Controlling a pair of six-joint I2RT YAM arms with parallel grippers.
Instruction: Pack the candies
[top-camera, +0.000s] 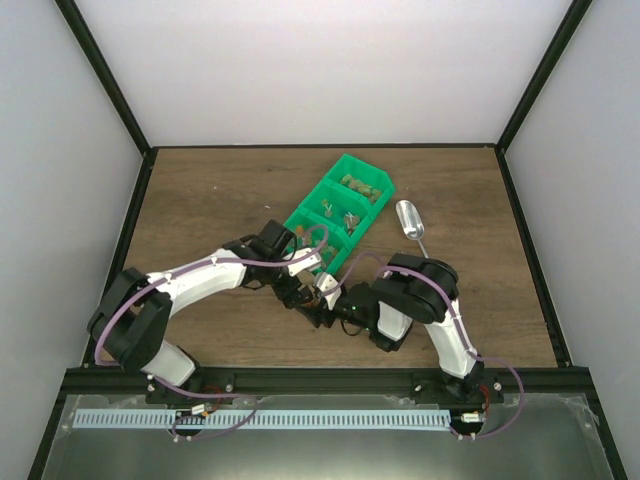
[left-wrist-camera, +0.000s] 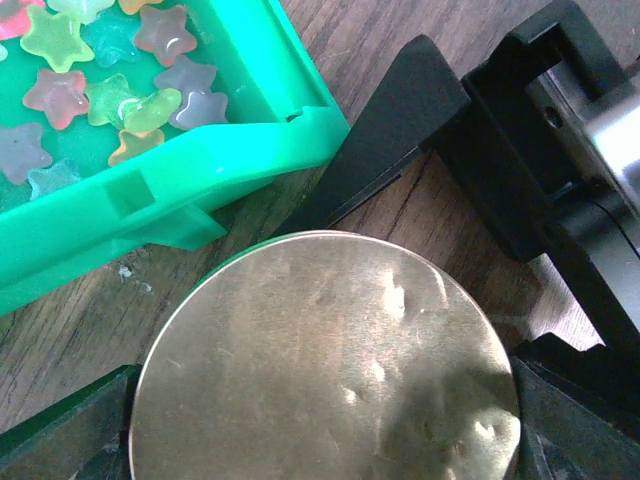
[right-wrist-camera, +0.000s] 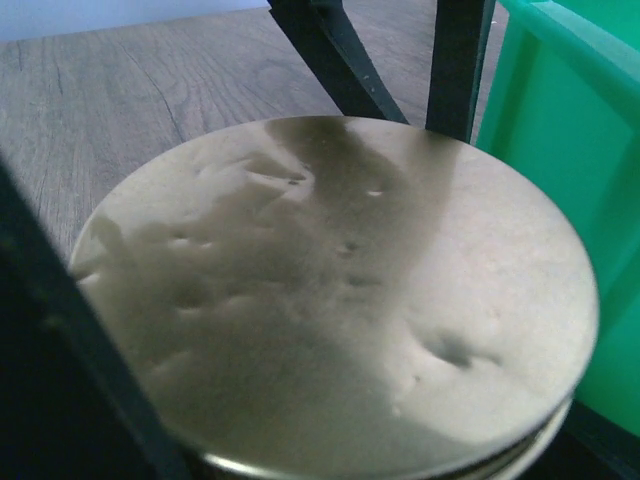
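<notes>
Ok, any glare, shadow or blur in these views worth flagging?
Top external: evenly lit, sharp, no glare. Left wrist: soft glare patches on the gold lid, candies fairly sharp. Right wrist: broad shadow across the lid, its own finger a dark blur at left.

Left arm (top-camera: 200, 278): white shell links are running between rounded black joint housings, and a thin purple cable (top-camera: 155, 287) is looping along its length.
Right arm (top-camera: 450, 325): a matching white link is joining bulky black joints, with its own purple cable (top-camera: 512, 378) trailing toward the base.
Left gripper fingers (left-wrist-camera: 60, 435): these are showing as dark, green-tinged plastic.
Right gripper fingers (right-wrist-camera: 60, 330): these are showing as flat, matte black bars with straight edges.
</notes>
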